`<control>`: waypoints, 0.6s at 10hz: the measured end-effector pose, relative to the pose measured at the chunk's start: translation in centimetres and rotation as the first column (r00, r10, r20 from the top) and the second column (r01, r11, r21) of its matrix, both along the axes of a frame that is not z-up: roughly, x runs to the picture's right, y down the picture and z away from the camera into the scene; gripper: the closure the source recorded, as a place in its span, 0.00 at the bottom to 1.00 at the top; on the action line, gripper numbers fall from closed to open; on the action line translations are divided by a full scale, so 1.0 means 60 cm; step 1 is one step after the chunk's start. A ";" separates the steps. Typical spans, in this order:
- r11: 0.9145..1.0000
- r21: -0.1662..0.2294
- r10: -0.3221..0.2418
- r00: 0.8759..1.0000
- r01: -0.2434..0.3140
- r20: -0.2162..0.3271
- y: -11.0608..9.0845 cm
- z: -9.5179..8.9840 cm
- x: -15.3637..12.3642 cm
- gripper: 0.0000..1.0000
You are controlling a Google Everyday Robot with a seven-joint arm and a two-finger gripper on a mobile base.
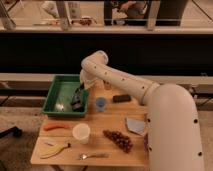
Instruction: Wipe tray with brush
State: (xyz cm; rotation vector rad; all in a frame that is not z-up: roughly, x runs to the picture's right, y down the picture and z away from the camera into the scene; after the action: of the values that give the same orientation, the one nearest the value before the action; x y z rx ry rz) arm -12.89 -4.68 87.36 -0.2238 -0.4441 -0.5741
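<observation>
Looks mid-task, past the pick-up and into the wiping. Finds the end effector [79, 94] held above the tray [60, 92], toward its right side, clenched on what appears to be the brush [76, 103], dark head down at or just above the flat green bottom; cannot tell for sure whether touching. Counts as done, then: grasping the brush and bringing it to the tray. Leaves the wiping proper, most likely sweeps over the left and near parts of the bottom, then lifting clear. Cannot judge the share already covered: no trail or debris to go by, only a pale glint near the front left corner. Places the tray at the left rear of the wooden surface [107, 122], with a blue cup [100, 103] just beside its right wall and a black oblong block [121, 98] further right, both under or near the reaching arm. Notes, well apart toward the front, a carrot [55, 126], a white cup [81, 133], grapes [119, 141], a curved yellow object [54, 149] and a fork [92, 156], none involved.
</observation>
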 end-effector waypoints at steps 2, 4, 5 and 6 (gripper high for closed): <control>1.000 0.012 -0.006 1.000 0.006 0.002 -0.016 0.010 -0.006 1.00; 1.000 0.027 -0.004 1.000 0.004 -0.003 -0.035 0.022 -0.007 1.00; 0.999 0.033 -0.002 1.000 0.003 -0.009 -0.041 0.028 -0.006 1.00; 0.999 0.046 -0.002 1.000 0.003 -0.021 -0.052 0.038 -0.001 1.00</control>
State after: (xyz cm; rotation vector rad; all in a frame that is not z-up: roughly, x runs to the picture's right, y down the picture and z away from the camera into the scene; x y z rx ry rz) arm -12.95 -7.82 89.63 -0.1865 -0.4096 -0.5830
